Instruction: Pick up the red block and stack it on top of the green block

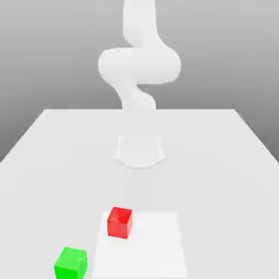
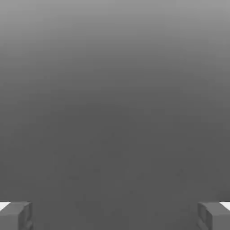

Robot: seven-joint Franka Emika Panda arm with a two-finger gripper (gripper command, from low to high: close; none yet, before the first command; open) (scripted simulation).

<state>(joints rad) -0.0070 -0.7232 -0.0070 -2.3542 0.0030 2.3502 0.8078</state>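
Note:
The red block (image 1: 120, 222) is a small red cube resting on the white table, at the far left corner of a brighter square patch. The green block (image 1: 71, 263) sits on the table nearer the front edge, toward the exterior view's left of the red one, a short gap between them. In the hand view my gripper (image 2: 115, 215) is open, its two grey fingertips (image 2: 15, 215) standing far apart with nothing between them, facing plain grey background. The white arm (image 1: 139, 65) rises behind the blocks in the exterior view.
The arm's round base (image 1: 139, 150) stands mid-table behind the blocks. A brighter white square patch (image 1: 150, 248) lies on the table (image 1: 229, 163) at the front, right of the green block.

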